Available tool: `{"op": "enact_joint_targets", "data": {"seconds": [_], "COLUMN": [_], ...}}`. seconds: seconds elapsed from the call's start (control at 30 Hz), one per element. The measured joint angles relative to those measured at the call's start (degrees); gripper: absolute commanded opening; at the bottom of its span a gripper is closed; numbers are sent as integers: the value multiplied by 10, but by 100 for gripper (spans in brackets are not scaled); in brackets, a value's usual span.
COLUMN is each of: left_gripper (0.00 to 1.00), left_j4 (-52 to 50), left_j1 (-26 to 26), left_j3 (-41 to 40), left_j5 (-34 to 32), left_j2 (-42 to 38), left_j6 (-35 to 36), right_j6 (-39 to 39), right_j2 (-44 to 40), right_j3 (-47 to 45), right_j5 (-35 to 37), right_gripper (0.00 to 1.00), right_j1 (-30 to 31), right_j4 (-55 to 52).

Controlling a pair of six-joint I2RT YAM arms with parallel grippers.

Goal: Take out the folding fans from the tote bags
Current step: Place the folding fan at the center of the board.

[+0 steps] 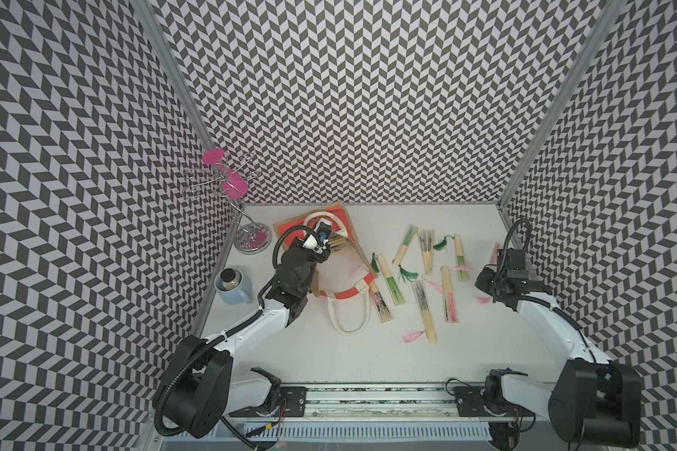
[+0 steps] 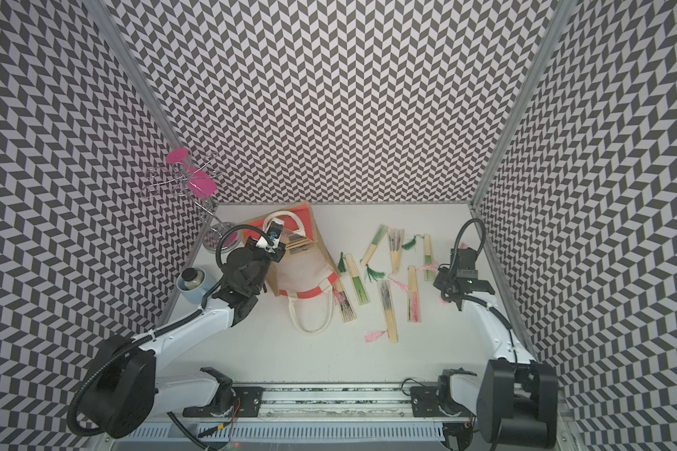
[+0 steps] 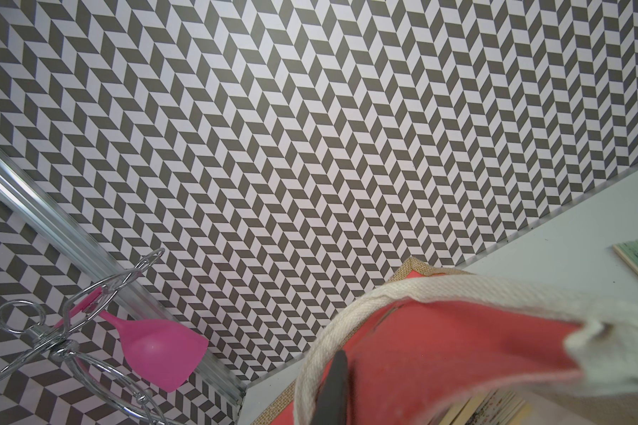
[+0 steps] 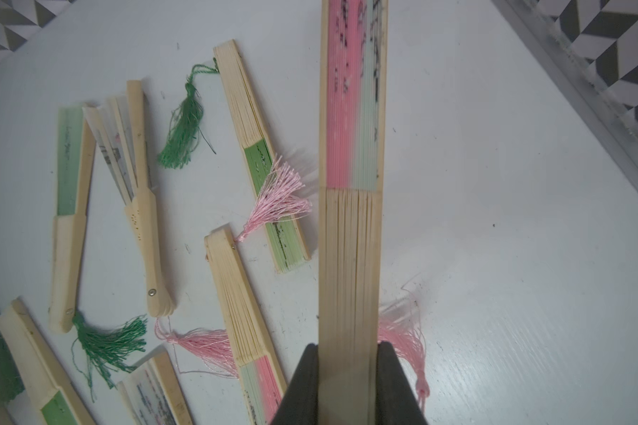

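The tote bag (image 1: 342,273) lies on its side at the back left of the table, tan with red-orange and white panels and cream handles (image 1: 348,316). My left gripper (image 1: 323,230) is shut on the bag's rim (image 3: 457,331) at its mouth and holds it raised. One dark finger (image 3: 334,386) shows beside the cream handle. More folding fans (image 1: 335,244) lie inside the mouth. Several folding fans (image 1: 423,310) are spread over the table to the bag's right. My right gripper (image 4: 349,353) is shut on a pink fan (image 4: 350,239) near the right wall, and its tassel (image 4: 406,342) hangs beside the jaws.
A wire glass rack (image 1: 251,238) with pink goblets (image 3: 159,349) stands at the back left corner. A blue mug (image 1: 233,287) with a jar inside sits by the left wall. Patterned walls close in three sides, and the arms' rail (image 1: 368,398) runs along the front.
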Motion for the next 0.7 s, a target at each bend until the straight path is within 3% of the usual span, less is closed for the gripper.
{"op": "enact_joint_targets", "data": {"seconds": [0.2, 0.37, 0.47, 0.7], "left_gripper": [0, 0, 0, 0], "left_j4": [0, 0, 0, 0], "left_j1": [0, 0, 0, 0], "left_j3": [0, 0, 0, 0], "left_j5": [2, 5, 7, 11], "left_j2": [-2, -2, -2, -2], "left_j6": [0, 0, 0, 0], "right_j6": [-6, -10, -11, -16], "right_j2": [101, 123, 125, 130], "right_j3": [0, -4, -6, -10], "right_j5": [-9, -14, -16, -19], "right_gripper": [0, 0, 20, 41], "right_j1": [-9, -19, -24, -26], "right_j4": [0, 20, 30, 42]}}
